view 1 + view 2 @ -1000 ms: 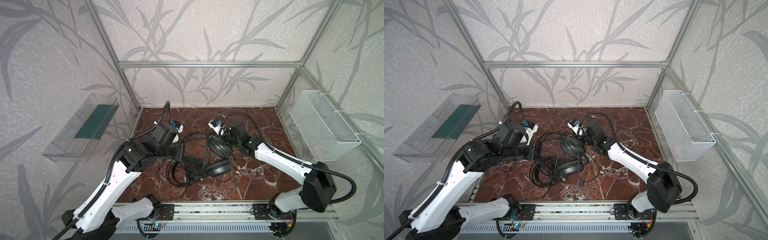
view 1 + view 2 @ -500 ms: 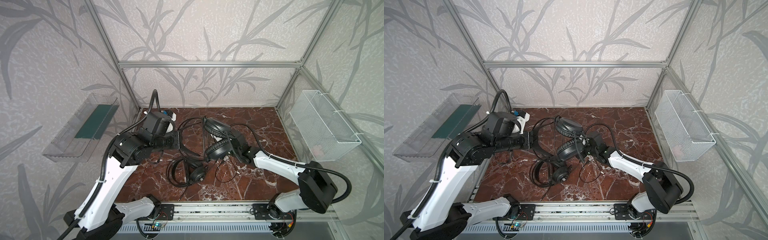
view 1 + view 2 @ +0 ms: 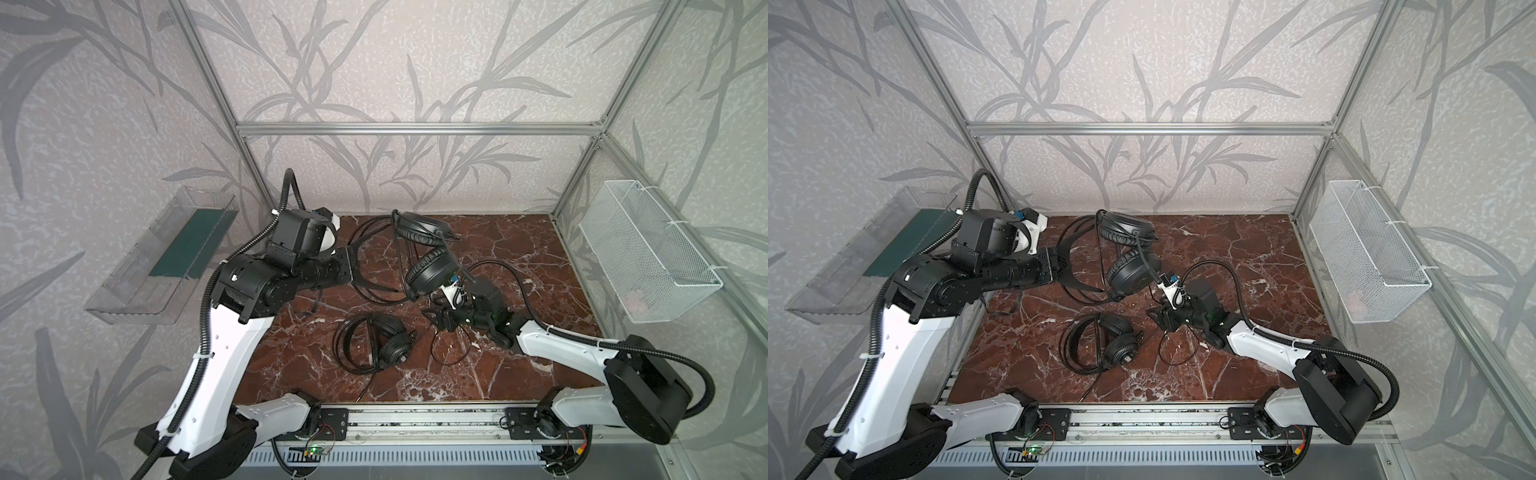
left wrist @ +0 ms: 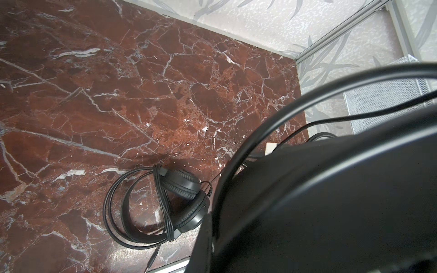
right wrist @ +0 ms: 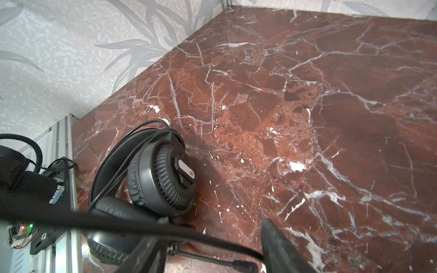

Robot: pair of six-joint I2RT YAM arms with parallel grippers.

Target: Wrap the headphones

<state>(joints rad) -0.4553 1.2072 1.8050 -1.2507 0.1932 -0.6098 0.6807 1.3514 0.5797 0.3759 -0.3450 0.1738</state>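
You are looking at a red-brown marble bench (image 3: 532, 237) veined in white, evenly lit. Behind it and to either side stand grey walls (image 3: 415, 62) papered with leaf patterns, framed by aluminium bars (image 3: 415, 129). Left of the bench a clear plastic shelf (image 3: 137, 282) holds a dark green panel (image 3: 191, 245). Right of it hangs a white wire basket (image 3: 648, 257). An aluminium rail (image 3: 415, 419) runs along its front edge.

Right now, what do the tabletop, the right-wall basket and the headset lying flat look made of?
Tabletop: red-brown stone look with white veins, mild sheen; real marble or a print, can't tell.
Basket: fine wire mesh, white coated, see-through.
Lying headset: matte black plastic shells with a ribbed ring; puffy pads, probably leatherette.
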